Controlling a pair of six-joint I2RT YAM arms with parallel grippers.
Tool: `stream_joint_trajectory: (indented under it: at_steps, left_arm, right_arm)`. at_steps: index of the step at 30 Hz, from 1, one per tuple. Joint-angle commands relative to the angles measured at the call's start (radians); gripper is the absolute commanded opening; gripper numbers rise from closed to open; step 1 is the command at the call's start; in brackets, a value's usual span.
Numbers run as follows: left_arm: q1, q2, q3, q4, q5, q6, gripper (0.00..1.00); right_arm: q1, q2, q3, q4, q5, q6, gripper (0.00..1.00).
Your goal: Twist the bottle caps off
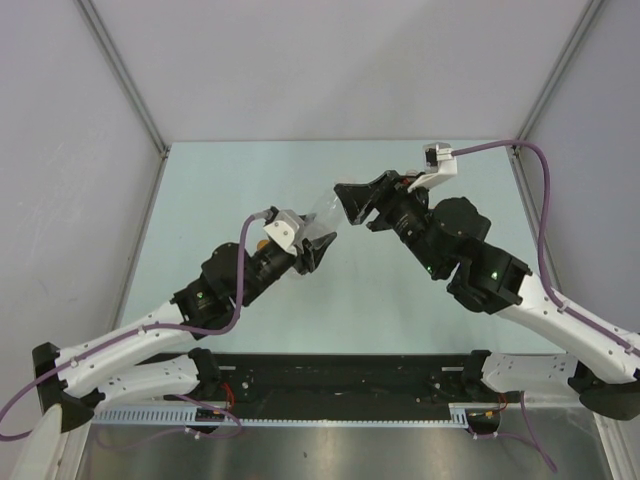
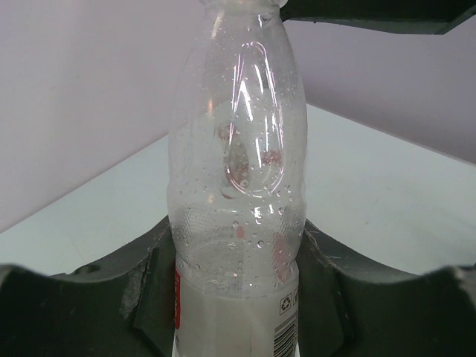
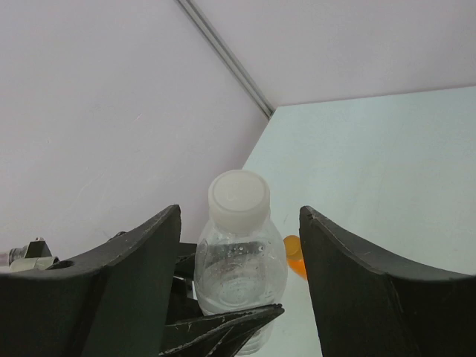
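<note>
The bottle (image 2: pixel 238 163) sits between the fingers of the left gripper (image 1: pixel 318 250), above the middle of the table (image 1: pixel 230 180). Its cap (image 3: pixel 238 195) is on top, between the jaws of the right gripper (image 3: pixel 239 216), apart from both. Behind the bottle lies a small object (image 3: pixel 295 256), perhaps on the table.

I count one bottle (image 2: pixel 238 186) in view, clear, reddish label band. One cap (image 3: pixel 238 195), white. One small orange thing (image 3: pixel 295 258) past bottle, kind unclear to me. Two arms: left arm (image 1: pixel 120 348), right arm (image 1: pixel 570 325). Two pairs of jaws, one per arm. Two purple cables, one per arm (image 1: pixel 240 290). One bench (image 1: pixel 250 180).
</note>
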Motion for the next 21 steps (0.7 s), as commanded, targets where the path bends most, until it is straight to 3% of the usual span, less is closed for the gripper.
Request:
stream_joint_trajectory:
  at_steps: [1, 6, 11, 21]
  left_arm:
    - [-0.013, -0.017, -0.004, 0.036, -0.024, 0.03, 0.0]
    - [-0.017, -0.025, -0.007, 0.034, -0.032, 0.037, 0.0]
    - [-0.024, -0.025, -0.01, 0.034, -0.035, 0.04, 0.0]
    - [-0.042, -0.022, -0.015, 0.042, -0.047, 0.054, 0.0]
  right_arm:
    - [0.004, 0.009, 0.049, 0.051, 0.041, 0.003, 0.68]
    - [0.004, 0.02, 0.054, 0.053, 0.044, 0.006, 0.6]
    - [0.004, 0.031, 0.054, 0.056, 0.043, 0.01, 0.46]
    - [0.001, 0.051, 0.055, 0.067, 0.041, 0.015, 0.45]
